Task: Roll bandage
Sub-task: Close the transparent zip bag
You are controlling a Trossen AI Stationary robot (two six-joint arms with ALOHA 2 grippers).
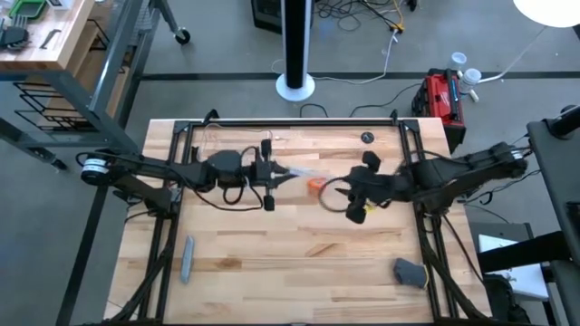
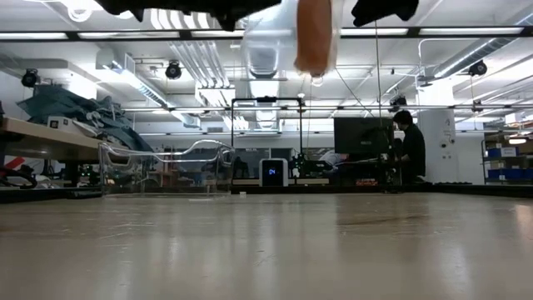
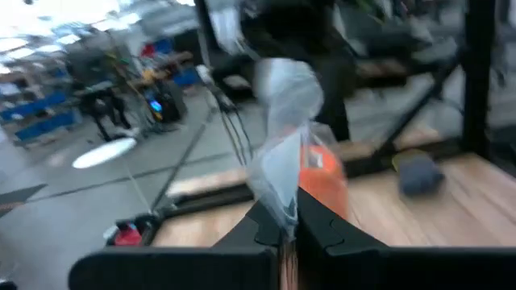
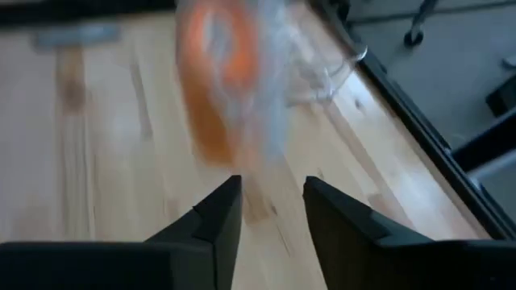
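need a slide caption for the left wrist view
Left gripper shut on clear plastic wrap holding the orange bandage above the wooden table.

Your bandage (image 1: 314, 184) hangs mid-table between both grippers; a bar (image 1: 187, 258) lies front-left, a pad (image 1: 410, 271) front-right.

The setting is a robotics laboratory or workshop: a butcher-block table (image 1: 299, 263) framed in black rails stands on a grey concrete floor (image 1: 227, 45) strewn with loose cables (image 1: 362, 14), with a red case (image 1: 442, 93) beside it. The low view shows exposed ceiling ducting (image 2: 196, 62), strip lighting (image 2: 125, 35), a cluttered workbench (image 2: 42, 133) and blue storage bins (image 2: 504, 154). A person (image 2: 410, 146) sits at a monitor (image 2: 360, 136) in the background.
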